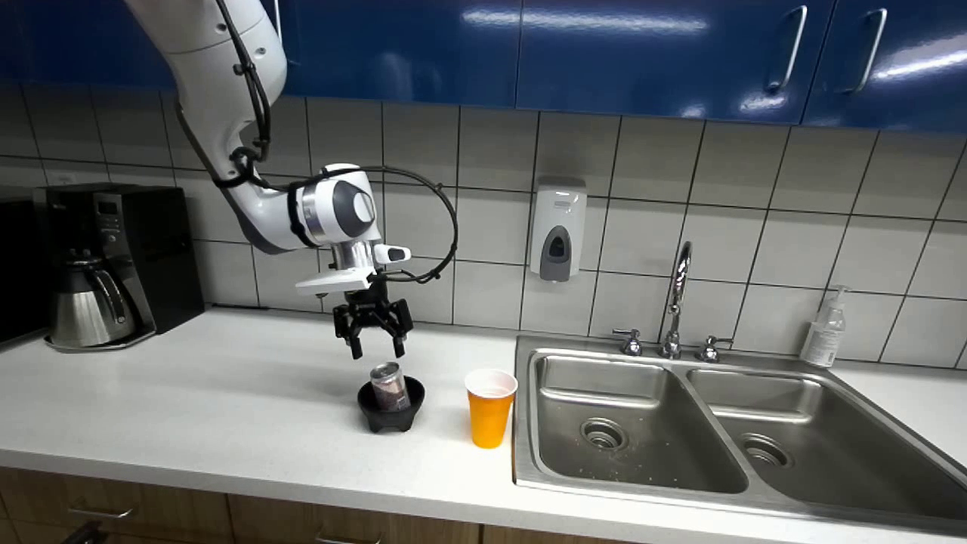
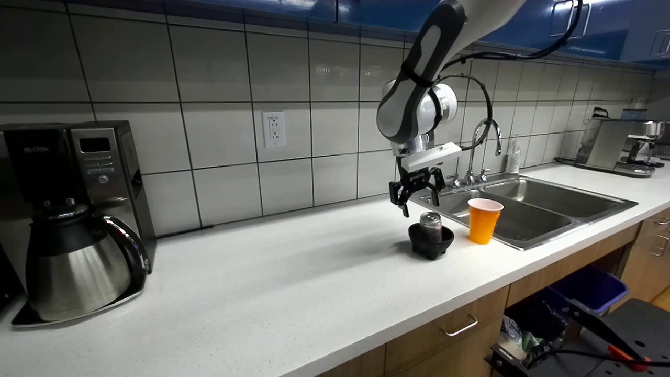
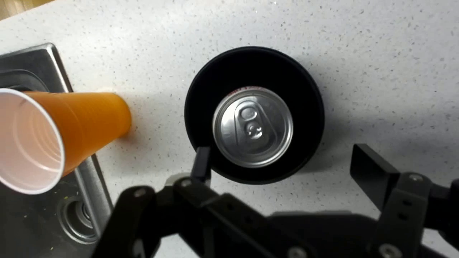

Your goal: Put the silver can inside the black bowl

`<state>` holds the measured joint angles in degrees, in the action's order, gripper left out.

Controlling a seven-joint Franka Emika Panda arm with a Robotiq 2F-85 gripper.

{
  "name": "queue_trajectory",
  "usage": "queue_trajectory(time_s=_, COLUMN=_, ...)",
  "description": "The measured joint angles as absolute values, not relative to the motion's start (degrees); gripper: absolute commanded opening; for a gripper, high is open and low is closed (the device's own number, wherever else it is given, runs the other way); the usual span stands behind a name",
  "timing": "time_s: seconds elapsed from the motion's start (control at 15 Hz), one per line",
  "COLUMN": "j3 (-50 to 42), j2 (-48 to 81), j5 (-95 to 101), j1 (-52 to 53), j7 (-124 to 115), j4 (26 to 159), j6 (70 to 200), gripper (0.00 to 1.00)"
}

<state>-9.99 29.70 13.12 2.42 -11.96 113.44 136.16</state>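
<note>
The silver can (image 1: 390,389) stands inside the black bowl (image 1: 389,421) on the counter, its upper part rising above the rim. The can (image 2: 431,226) and bowl (image 2: 430,248) show the same in an exterior view; the can leans slightly in an exterior view. In the wrist view, the can's lid and pull tab (image 3: 252,127) face up, with the dark bowl (image 3: 307,118) around it. My gripper (image 1: 378,355) is open and empty, a little above the can, fingers pointing down. It also shows in an exterior view (image 2: 420,208) and the wrist view (image 3: 280,157), fingers wide apart. The can's base is hidden by the bowl.
An orange cup (image 1: 489,408) stands beside the bowl, close to the steel double sink (image 1: 526,453). A coffee maker with a steel carafe (image 2: 78,272) stands at the counter's far end. A tiled wall (image 1: 491,295) with a soap dispenser (image 1: 559,230) is behind the arm. Blue cabinets (image 1: 408,53) hang above.
</note>
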Motion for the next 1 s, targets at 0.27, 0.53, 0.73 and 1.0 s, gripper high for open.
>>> queue_trajectory(time_s=0.27, j3=-10.1, j2=21.6, j5=15.8, j1=2.7, j7=-12.0, j4=120.2, j6=134.4, gripper=1.00)
queue_trajectory(time_s=0.53, j3=-10.3, j2=11.2, j5=18.7, j1=2.7, j7=-12.1, j4=129.7, j6=130.6, gripper=1.00)
queue_trajectory(time_s=0.73, j3=-9.6, j2=3.2, j5=20.3, j1=2.6, j7=-12.8, j4=135.9, j6=127.0, gripper=1.00)
queue_trajectory(time_s=1.0, j3=-7.8, j2=-4.0, j5=20.6, j1=2.6, j7=-13.2, j4=140.4, j6=122.8, gripper=1.00)
